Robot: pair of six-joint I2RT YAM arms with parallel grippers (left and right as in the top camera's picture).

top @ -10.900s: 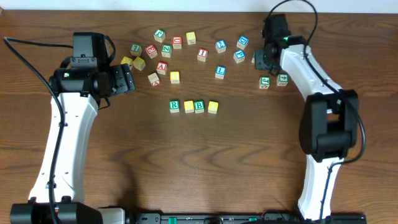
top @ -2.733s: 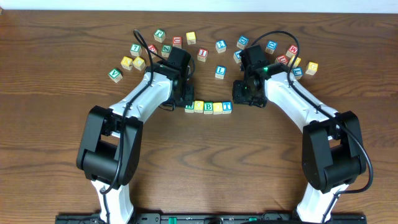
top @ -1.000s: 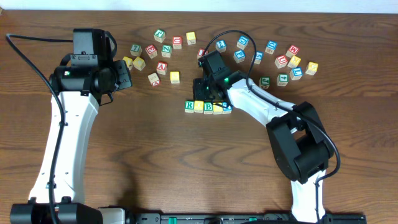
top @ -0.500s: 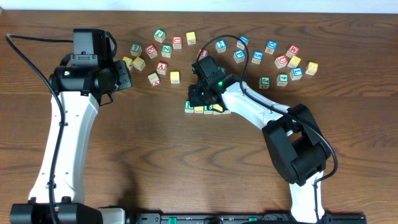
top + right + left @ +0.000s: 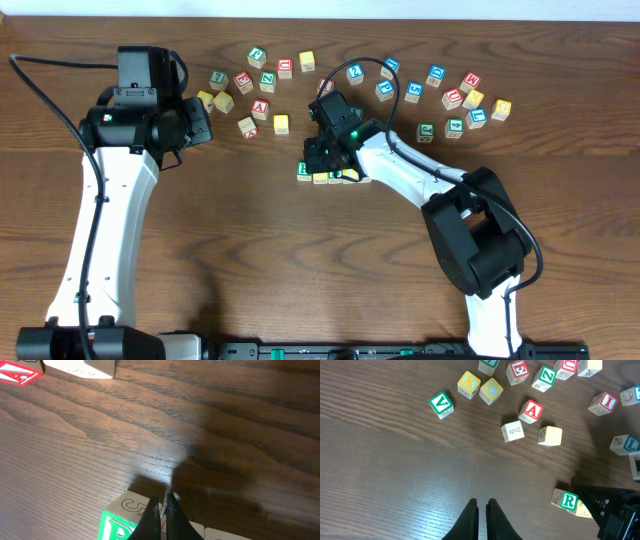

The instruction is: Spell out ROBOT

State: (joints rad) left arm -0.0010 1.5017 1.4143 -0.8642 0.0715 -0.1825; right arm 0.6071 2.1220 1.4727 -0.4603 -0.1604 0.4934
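Observation:
The row of letter blocks point(image 5: 335, 176) lies mid-table, its green R block point(image 5: 304, 170) at the left end. The right arm hides most of the row, so I cannot read the other letters. My right gripper point(image 5: 318, 163) is shut and empty. In the right wrist view its tips point(image 5: 164, 498) rest at the seam between the green R block point(image 5: 116, 525) and its neighbour. My left gripper point(image 5: 211, 128) hangs shut and empty at the far left. In the left wrist view it point(image 5: 482, 505) is above bare wood, well left of the R block point(image 5: 568, 500).
Loose letter blocks are scattered along the back of the table point(image 5: 120, 300): a V block point(image 5: 441, 404), two yellow blocks point(image 5: 480, 387), an A block point(image 5: 531, 410) and a plain yellow block point(image 5: 550, 435). More blocks lie at the back right point(image 5: 455, 95).
Over the last second my right gripper moved left to the R end of the row. In the last half second nothing moved. The left arm stayed still.

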